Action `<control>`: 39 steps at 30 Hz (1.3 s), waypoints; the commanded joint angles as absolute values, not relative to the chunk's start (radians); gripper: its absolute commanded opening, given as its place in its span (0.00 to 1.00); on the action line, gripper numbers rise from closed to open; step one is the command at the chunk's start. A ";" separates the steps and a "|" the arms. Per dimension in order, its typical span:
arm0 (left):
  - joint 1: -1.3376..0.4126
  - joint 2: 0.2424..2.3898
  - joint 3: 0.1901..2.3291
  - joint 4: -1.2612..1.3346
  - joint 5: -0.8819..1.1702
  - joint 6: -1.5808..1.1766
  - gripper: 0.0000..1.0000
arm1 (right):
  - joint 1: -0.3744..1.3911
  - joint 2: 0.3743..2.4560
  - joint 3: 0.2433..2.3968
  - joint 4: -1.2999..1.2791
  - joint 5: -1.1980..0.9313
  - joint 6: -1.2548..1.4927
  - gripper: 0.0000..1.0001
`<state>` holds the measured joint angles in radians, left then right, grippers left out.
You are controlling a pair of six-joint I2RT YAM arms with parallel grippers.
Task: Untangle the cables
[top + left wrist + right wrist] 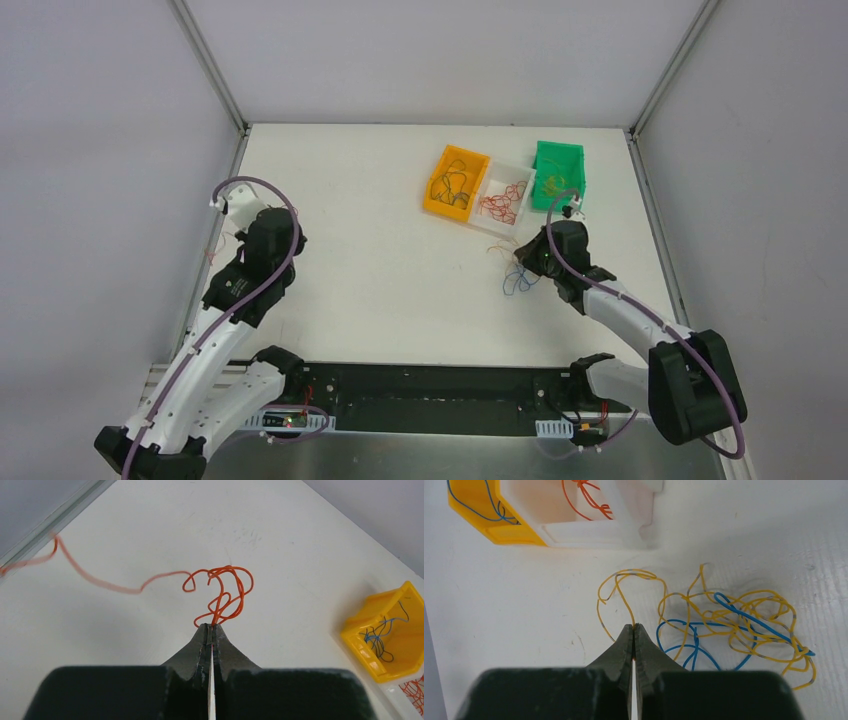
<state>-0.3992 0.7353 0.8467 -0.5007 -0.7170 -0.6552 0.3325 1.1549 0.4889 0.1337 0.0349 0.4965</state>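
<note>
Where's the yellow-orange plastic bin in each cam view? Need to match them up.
Top external: yellow-orange plastic bin at upper centre, leftmost of three bins.
Left wrist: the bin is at the right edge, mid-height.
Right wrist: the bin is in the top-left corner, cut off by the frame.
Shared landmark: the white plastic bin right beside it.

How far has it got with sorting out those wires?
Partway. Some wires already lie in the orange bin, white bin and green bin. In hand: the left gripper pinches an orange wire, the right gripper a yellow wire from the clump. Left: that yellow-and-blue clump lies tangled on the table.
</note>
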 commanded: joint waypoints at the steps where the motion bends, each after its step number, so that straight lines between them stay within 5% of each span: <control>1: -0.398 0.785 0.908 -0.495 -0.604 -0.661 0.00 | 0.323 1.133 0.479 0.148 0.054 0.520 0.00; 11: -0.401 0.978 1.004 -0.352 0.014 -0.595 0.00 | 0.322 1.162 0.430 0.262 -0.038 0.533 0.00; 25: -0.413 1.166 1.004 -0.333 0.155 -0.611 0.03 | 0.323 1.119 0.393 0.279 -0.011 0.542 0.00; 28: -0.425 1.213 1.012 -0.348 0.158 -0.595 0.16 | 0.322 1.125 0.394 0.280 -0.013 0.543 0.01; 33: -0.498 1.299 1.079 -0.432 0.042 -0.539 0.76 | 0.322 1.128 0.392 0.286 -0.025 0.540 0.02; 39: -0.567 1.430 1.176 -0.550 -0.151 -0.505 0.99 | 0.322 1.132 0.388 0.303 -0.041 0.539 0.03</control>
<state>-0.5423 1.3689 1.1042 -0.4633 -0.0074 -0.5461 0.3267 1.1435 0.3943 0.2523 -0.0261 0.5346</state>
